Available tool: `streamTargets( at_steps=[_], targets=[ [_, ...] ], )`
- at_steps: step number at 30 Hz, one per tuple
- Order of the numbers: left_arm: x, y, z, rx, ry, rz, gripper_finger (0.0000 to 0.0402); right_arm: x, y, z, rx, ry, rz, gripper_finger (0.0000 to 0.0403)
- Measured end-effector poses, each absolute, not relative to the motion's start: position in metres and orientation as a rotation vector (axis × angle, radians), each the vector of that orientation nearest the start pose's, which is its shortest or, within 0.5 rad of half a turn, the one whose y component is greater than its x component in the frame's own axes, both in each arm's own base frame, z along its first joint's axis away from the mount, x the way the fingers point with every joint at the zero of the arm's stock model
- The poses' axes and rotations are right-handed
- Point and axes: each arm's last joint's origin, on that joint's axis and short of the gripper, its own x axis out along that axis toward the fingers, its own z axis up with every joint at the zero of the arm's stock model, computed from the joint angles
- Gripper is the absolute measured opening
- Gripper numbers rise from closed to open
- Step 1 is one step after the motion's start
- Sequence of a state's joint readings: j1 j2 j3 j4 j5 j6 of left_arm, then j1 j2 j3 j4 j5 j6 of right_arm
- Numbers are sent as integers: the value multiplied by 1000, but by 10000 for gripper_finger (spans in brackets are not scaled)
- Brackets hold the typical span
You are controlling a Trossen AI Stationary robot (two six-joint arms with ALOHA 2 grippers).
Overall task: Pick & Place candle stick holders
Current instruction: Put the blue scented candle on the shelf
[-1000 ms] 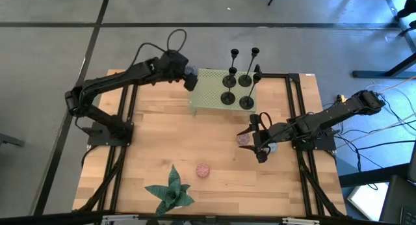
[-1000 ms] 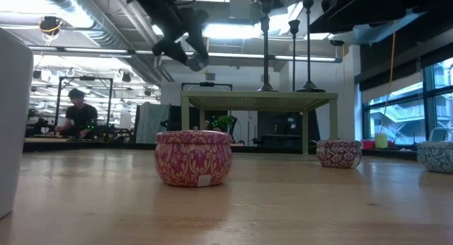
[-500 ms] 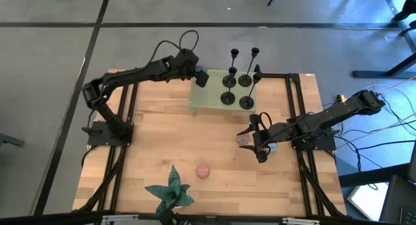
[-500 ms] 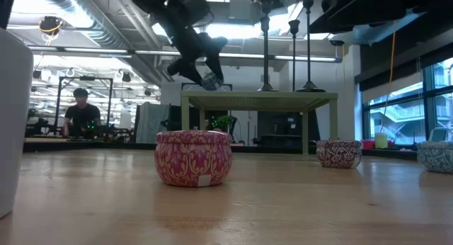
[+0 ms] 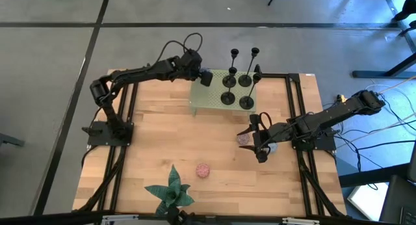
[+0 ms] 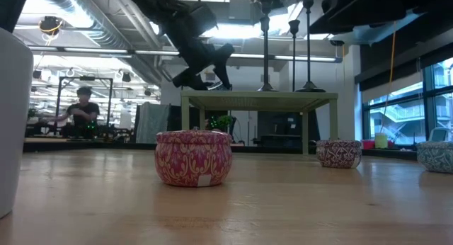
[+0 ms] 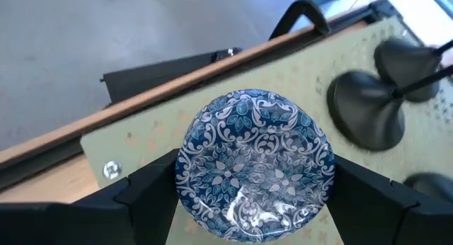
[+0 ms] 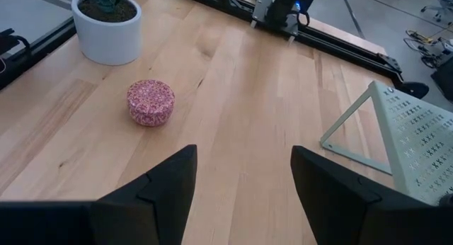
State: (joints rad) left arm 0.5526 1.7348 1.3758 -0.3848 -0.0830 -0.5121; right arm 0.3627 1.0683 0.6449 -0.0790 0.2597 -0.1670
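You are in an open lab or workshop hall. Exposed ceiling ducts (image 6: 85, 22), strip lights, big windows (image 6: 407, 107). A person (image 6: 83, 114) works at a far bench.

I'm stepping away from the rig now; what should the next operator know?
Left hand: shut on a blue patterned tin, over the left end of the green stand.
Right hand: open, empty, high over the table's right side.
Candle stick holders: all upright on the stand's right half; none moved off yet.
Pink tin and plant sit on the table's near side.

Bright, even light; ceiling glare
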Motion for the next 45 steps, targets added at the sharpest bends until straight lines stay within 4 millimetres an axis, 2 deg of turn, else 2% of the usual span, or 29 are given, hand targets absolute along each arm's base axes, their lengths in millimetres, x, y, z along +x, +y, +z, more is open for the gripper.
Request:
streamTargets(
  at_steps=[8,18,26,33,45],
  targets=[
    [327,202,268,-671,582,718,303,213,73,242,-317,474,143,232],
    [328,201,269,-572,618,641,316,213,73,242,-317,473,143,232],
    [330,203,271,-591,576,646,317,213,73,242,-317,473,143,232],
    [331,203,273,-524,572,622,317,213,73,242,-317,473,143,232],
    [332,203,274,-554,545,629,317,213,73,243,-317,473,142,232]
  ],
)
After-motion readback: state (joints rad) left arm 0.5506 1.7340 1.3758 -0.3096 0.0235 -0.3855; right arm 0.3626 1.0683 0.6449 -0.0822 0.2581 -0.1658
